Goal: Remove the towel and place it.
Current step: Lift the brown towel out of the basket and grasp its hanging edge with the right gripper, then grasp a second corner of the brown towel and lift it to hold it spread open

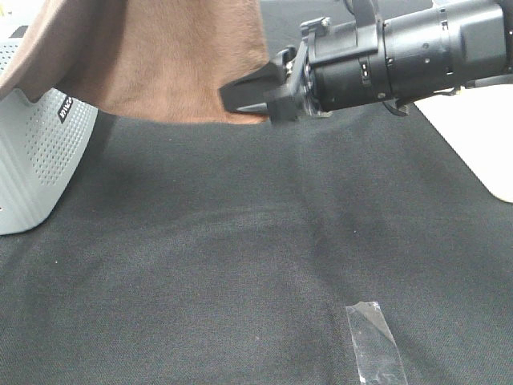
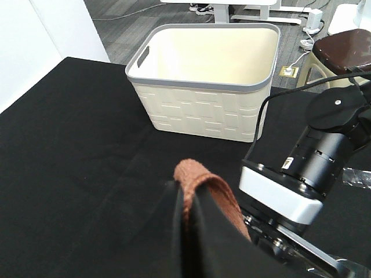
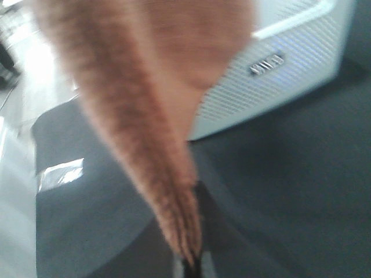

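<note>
A black cloth-covered tabletop (image 1: 200, 265) seen from above, with a brown towel (image 1: 176, 64) hanging into the top left of the high view. Its lower edge is raised clear of the tabletop. Its upper left part passes over the top of a grey perforated bin (image 1: 32, 168), and it is not possible to tell whether it rests on that bin. The right tool (image 1: 248, 96) reaches in from the right side and meets the towel's lower edge. In the blurred right wrist view the cloth narrows to a point between that tool's jaws, which are together and clamped on the towel. The left tool (image 2: 191, 231) is also together. In the left wrist view a folded brown loop of towel rises out from between its dark fingers, so it appears clamped on the towel too. Beyond it on the tabletop stands an empty cream basket with a grey rim (image 2: 197, 86), well apart from the towel. A strip of clear tape (image 1: 373, 341) is stuck to the tabletop near the front. As a judgement, the task is at an early stage: both tools have hold of the towel and its lower edge is lifted, though whether it is all clear of the grey bin cannot be told. Carrying it away and setting it down remain to be done, and the pictures do not say where it should go.
</note>
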Robot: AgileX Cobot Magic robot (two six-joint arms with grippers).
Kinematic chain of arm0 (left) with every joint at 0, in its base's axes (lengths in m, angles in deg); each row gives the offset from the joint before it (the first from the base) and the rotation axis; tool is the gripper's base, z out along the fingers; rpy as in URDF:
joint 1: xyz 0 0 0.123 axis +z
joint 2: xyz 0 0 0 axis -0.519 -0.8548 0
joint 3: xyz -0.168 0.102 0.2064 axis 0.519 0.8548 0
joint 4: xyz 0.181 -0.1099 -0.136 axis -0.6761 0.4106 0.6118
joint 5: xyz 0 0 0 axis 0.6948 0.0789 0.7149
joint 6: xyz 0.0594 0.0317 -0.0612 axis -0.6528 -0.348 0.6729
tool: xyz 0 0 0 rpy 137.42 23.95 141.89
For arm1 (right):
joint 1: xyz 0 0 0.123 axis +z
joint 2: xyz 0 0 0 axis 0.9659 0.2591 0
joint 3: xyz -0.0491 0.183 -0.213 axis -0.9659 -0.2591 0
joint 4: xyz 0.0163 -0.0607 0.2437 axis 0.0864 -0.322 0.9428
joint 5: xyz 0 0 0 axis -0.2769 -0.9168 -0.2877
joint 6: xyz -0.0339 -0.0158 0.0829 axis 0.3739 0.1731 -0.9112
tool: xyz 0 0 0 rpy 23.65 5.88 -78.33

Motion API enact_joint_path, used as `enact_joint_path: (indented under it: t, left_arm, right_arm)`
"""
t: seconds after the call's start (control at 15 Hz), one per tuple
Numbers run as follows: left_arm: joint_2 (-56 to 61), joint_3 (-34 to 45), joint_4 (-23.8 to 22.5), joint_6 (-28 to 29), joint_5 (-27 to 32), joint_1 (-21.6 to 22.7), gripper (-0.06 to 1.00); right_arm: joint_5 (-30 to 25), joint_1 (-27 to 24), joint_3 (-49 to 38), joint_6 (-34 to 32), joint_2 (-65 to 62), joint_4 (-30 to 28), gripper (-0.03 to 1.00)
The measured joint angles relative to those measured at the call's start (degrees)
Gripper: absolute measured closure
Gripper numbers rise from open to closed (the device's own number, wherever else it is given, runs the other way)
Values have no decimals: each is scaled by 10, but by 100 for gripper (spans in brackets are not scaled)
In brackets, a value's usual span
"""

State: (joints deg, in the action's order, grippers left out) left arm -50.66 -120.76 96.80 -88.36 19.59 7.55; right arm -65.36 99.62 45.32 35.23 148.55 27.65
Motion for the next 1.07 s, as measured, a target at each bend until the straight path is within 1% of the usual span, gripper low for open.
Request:
enact_joint_path:
  t: [0.07,0.13,0.2,0.27,0.33,0.4,0.47,0.53,0.6,0.67,0.8,0.93,1.0,1.07]
  left_arm:
    - [0,0,0,7,15,0,94]
    - [0,0,0,13,26,0,94]
    - [0,0,0,14,33,0,94]
    - [0,0,0,13,33,0,94]
    - [0,0,0,9,31,0,94]
    - [0,0,0,5,29,0,94]
    - [-1,0,0,-5,23,0,94]
    - [-4,0,3,-11,10,0,94]
    - [-13,0,4,-27,-36,0,94]
    - [-18,0,7,-31,-67,0,94]
    - [-23,0,16,-45,-133,0,94]
    - [-29,0,20,-75,-204,0,94]
    - [-33,0,20,-89,-226,0,94]
    - [-37,0,20,-99,-234,0,94]
  right_arm:
    - [18,0,1,-37,-7,-21,96]
    - [33,0,10,-91,-21,-60,96]
    - [40,0,30,-164,-41,-122,96]
    - [40,0,56,-246,-57,-199,96]
    - [34,0,94,-339,-69,-307,96]
    - [18,0,137,-450,-75,-412,96]
    - [5,0,164,-504,-75,-472,96]
    - [-23,0,217,-594,-75,-576,96]
    - [-88,0,335,-715,-72,-757,96]
    - [-118,0,393,-753,-66,-828,96]
    - [-144,0,489,-787,-42,-921,96]
    - [-150,0,571,-799,-13,-976,96]
    - [-150,0,604,-805,2,-992,96]
    - [-150,0,626,-812,14,-1005,96]
